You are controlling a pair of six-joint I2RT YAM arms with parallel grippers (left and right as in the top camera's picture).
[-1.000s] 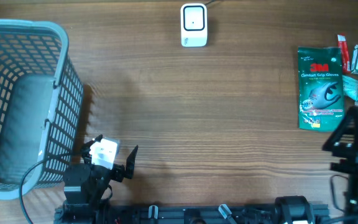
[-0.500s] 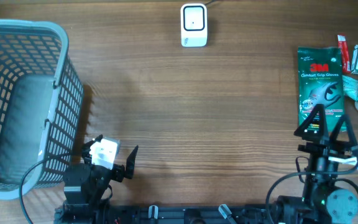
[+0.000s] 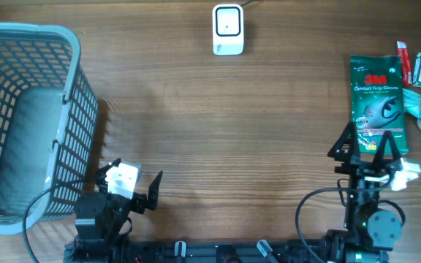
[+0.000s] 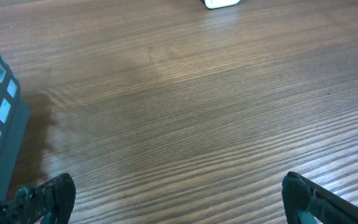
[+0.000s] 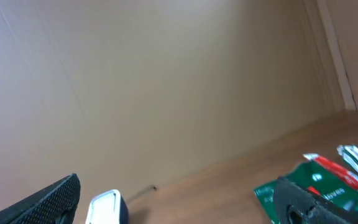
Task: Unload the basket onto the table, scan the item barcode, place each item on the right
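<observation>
Item to scan is most likely the glove pack. It lies flat on the worktop at the far right, face up, long side running away from the robot. The scanner stands well apart, at the far middle edge.

Handling (a judgement): a thin plastic pouch with soft gloves inside, so light, floppy and not fragile. The film looks glossy and probably slippery. It lies flush on the wood, so there is no raised edge to grab. Best hold is a pinch across the near short end or a long edge, one finger sliding under. Held at one end it will likely sag. No barcode shows on the top face; it is probably underneath, so the pack may need a flip before it faces the scanner.

Right hand is wide open and empty, at the pack's near end, its fingertips overlapping the lower edge from above; I cannot tell if they touch. Its wrist view shows the pack low right. Left hand is also wide open and empty, beside the basket, over bare wood.

Readable: "3M" in red, and "Comfort Grip Gloves" in white under it. The smaller print below is too small to read. Print on the red pack and the green-and-white pack beside the glove pack is also unreadable. The scanner has no legible text.
</observation>
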